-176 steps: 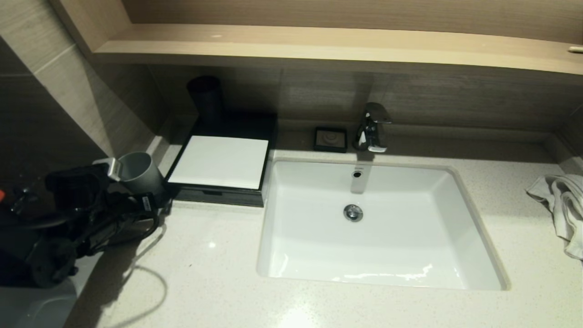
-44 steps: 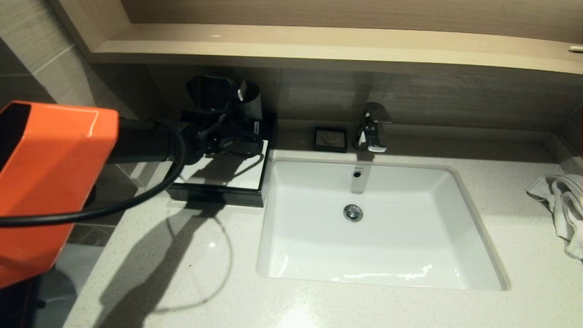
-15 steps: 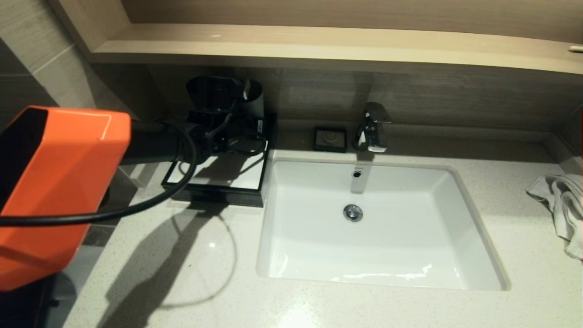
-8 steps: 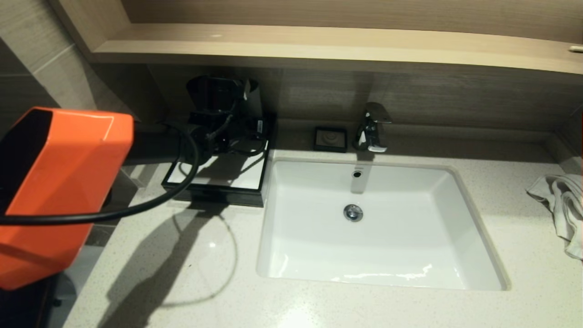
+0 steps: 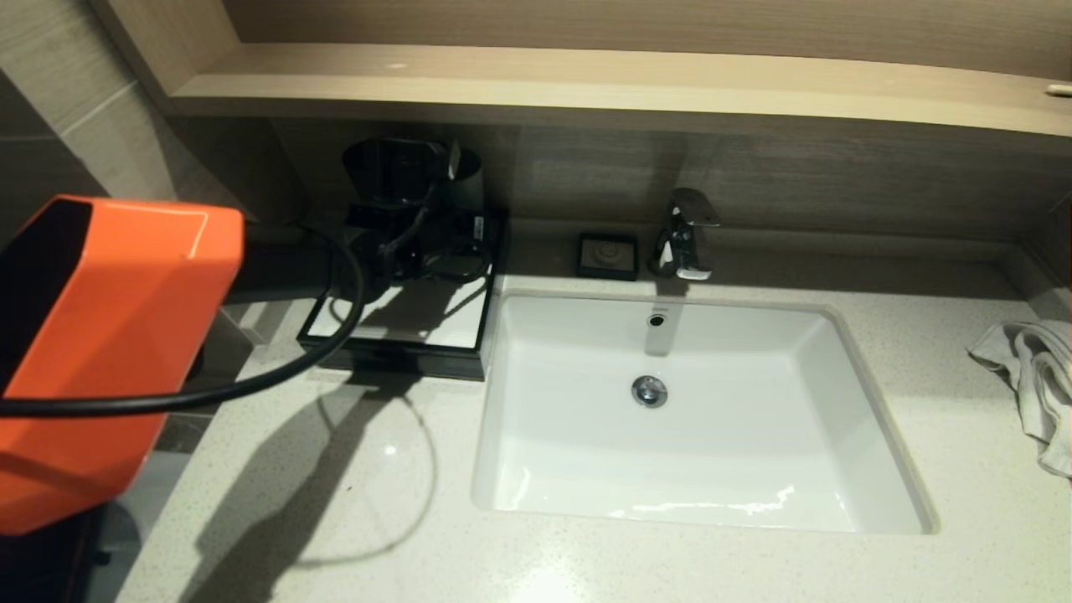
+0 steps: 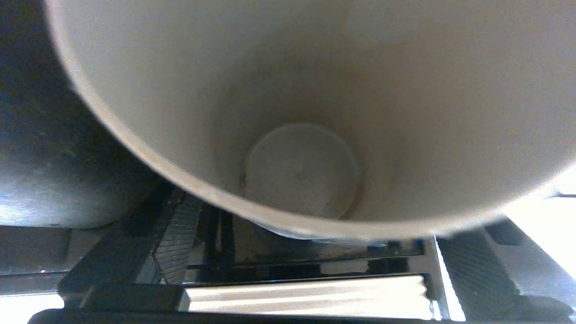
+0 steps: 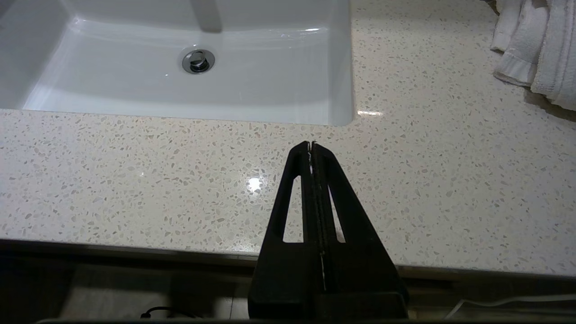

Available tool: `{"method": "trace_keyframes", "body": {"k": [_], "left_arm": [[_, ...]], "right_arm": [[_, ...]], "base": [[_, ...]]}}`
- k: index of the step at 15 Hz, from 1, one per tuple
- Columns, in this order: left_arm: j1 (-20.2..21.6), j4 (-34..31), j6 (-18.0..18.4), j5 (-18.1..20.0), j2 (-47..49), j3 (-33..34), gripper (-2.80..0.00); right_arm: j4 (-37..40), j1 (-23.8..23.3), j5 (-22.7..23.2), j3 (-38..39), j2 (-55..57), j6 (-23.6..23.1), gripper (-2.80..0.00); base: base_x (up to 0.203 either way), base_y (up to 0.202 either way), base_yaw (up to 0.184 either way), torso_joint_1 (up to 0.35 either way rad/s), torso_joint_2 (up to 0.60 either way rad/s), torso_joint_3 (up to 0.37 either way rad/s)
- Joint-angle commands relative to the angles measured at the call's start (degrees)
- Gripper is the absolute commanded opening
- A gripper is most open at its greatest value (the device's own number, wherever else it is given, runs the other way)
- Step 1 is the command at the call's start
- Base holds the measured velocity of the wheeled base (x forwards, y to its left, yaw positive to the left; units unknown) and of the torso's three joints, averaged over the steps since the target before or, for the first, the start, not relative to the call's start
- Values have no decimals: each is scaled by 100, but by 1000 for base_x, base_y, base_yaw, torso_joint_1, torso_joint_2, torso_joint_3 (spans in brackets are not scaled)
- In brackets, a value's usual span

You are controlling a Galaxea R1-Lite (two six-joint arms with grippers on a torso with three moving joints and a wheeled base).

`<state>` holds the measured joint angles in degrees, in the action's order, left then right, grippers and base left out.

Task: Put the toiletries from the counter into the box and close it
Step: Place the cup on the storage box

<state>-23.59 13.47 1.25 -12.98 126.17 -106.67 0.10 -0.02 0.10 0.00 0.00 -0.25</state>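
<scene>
No packets show on the counter, so the stiff, low box beside the basin seems best pulled by its drawer front; the left gripper stands spread around the grey cup, and the right gripper is pressed closed and empty.

So the left end effector is way at the back of the counter, right at the cup that stands on the far end of the box, with a second cup just beside it. Off to its right along the back wall you've got the soap dish, then the tap, with the basin in front of those and the towel way over at the far right. The right end effector sits over the counter's front edge, basin just beyond it and the towel off to its right.
</scene>
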Motion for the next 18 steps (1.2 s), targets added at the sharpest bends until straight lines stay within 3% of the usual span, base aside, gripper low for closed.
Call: {"method": "trace_keyframes", "body": {"k": [1,5,10,11,12,18], "left_arm": [[-34,7,-10,-12,-188,90,0],[-138,18,-37,-119,-762,721,0],[-247,380,-47,-393,-1432,1988,0],[-259,465,-52,-420,-1534,2212,-243],[-273,567,-54,-429,-1566,2358,-280],[-320,929,-204,-433,-1315,2424,-280]], "right_arm": [[-1,-5,4,0,0,-1,-280],[-1,2,8,0,0,-1,-280],[-1,2,8,0,0,-1,-280],[-1,2,6,0,0,-1,-280],[-1,2,2,0,0,-1,-280],[-1,2,6,0,0,-1,-280]], "base": [[0,0,0,0,0,0],[0,0,0,0,0,0],[0,0,0,0,0,0],[0,0,0,0,0,0],[0,0,0,0,0,0],[0,0,0,0,0,0]]}}
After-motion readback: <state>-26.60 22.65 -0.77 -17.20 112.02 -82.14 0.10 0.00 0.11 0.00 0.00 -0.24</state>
